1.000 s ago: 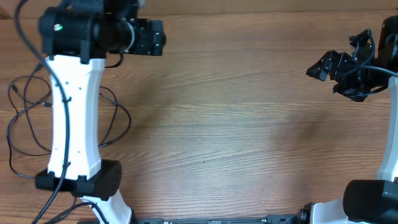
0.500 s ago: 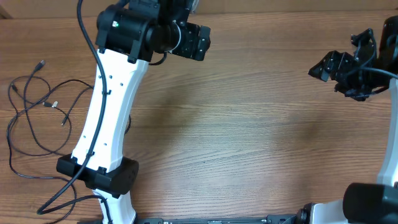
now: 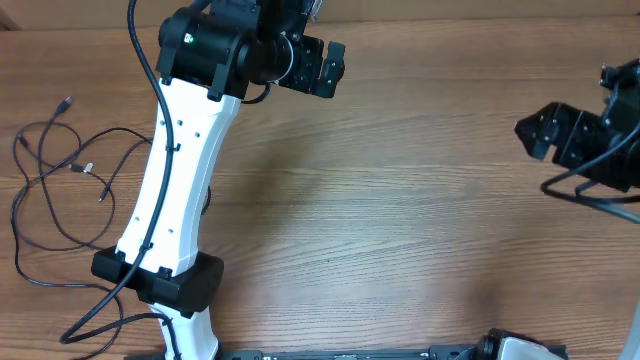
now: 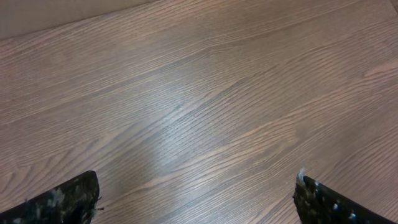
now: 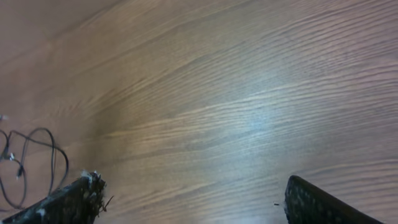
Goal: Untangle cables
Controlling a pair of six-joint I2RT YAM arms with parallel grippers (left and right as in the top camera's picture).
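Overhead, the white left arm (image 3: pixel 170 190) hides part of the cables (image 3: pixel 78 168).

Table: I see one wooden tabletop (image 3: pixel 400 220) filling every view, mid-brown, its grain running across the overhead frame.
Far edge: from overhead I make out a paler strip (image 3: pixel 480 8) beyond the table's top edge; I cannot tell what it is.
Light: soft and even on my screens, with a pale sheen (image 4: pixel 168 137) on the boards in both wrist views.
Shade: the wood darkens toward the left of my right wrist view.
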